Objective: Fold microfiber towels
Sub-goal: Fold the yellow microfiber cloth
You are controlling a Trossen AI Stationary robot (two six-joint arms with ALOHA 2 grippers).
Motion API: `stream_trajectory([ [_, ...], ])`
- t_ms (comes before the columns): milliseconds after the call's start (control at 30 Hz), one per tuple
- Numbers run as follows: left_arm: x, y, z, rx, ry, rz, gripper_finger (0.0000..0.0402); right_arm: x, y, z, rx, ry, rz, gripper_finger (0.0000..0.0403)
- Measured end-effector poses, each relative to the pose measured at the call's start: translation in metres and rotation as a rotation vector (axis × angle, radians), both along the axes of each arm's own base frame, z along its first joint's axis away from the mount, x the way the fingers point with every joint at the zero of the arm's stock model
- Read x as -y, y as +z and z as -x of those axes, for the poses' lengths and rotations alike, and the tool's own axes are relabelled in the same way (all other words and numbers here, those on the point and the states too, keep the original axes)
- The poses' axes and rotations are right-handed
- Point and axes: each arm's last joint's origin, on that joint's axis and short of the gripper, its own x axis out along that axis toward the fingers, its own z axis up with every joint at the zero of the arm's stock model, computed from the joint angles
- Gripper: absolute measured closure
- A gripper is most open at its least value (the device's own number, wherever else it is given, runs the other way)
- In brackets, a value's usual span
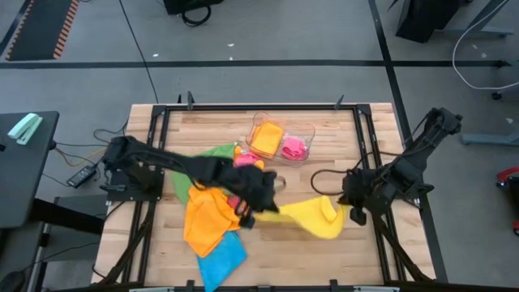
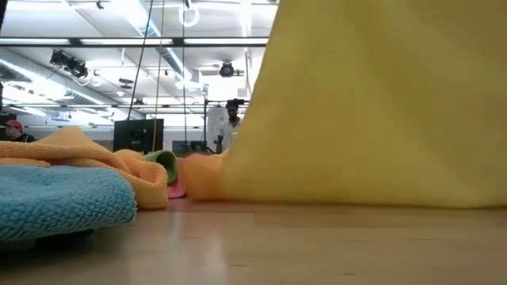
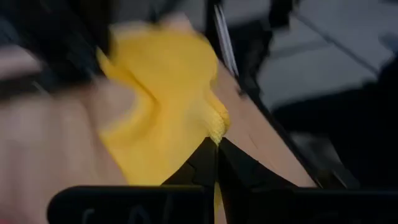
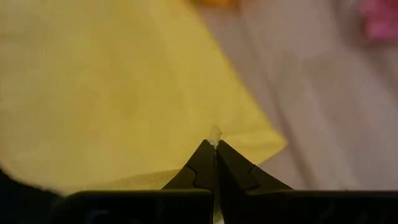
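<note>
Spanning wooden table (image 1: 324, 251) — yellow towel (image 1: 312, 217); workshop behind.

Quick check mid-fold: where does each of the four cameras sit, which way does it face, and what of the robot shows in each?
High: above the table, facing straight down; both arms, left gripper and right gripper at opposite ends of the yellow towel.
Low: at tabletop height, facing across the table into the room; yellow towel fills the right, blue towel left; no robot parts.
Left wrist: on the left arm, facing past its shut fingers pinching the yellow towel.
Right wrist: on the right arm, past its shut fingers pinching the yellow towel.
All four share the yellow towel.
</note>
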Motion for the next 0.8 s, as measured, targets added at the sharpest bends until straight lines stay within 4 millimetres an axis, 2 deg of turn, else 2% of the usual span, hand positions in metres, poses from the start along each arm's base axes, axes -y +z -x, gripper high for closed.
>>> stream_trajectory([
  [133, -0.027, 0.027, 0.011, 0.103, 0.036, -0.035, 0.0386, 0.009, 0.031, -0.008, 0.135, 0.005, 0.097, 0.0393],
  [300, -0.062, 0.051, 0.010, 0.295, 0.112, -0.074, 0.0394, 0.027, 0.080, -0.010, 0.287, -0.013, 0.324, 0.0393],
  [400, -0.084, 0.058, 0.009, 0.353, 0.171, -0.084, 0.0384, 0.039, 0.104, -0.007, 0.347, -0.061, 0.442, 0.0393],
  [500, -0.100, 0.062, 0.010, 0.370, 0.213, -0.087, 0.0384, 0.045, 0.118, -0.005, 0.373, -0.066, 0.490, 0.0393],
  [600, -0.102, 0.061, 0.010, 0.352, 0.186, -0.073, 0.0393, 0.045, 0.116, -0.007, 0.355, -0.048, 0.477, 0.0393],
  [700, -0.088, 0.053, 0.007, 0.305, 0.116, -0.044, 0.0393, 0.040, 0.096, -0.011, 0.262, -0.020, 0.425, 0.0393],
  [800, -0.067, 0.023, -0.004, 0.181, 0.060, -0.027, 0.0382, 0.033, 0.066, -0.018, 0.133, 0.004, 0.366, 0.0393],
])
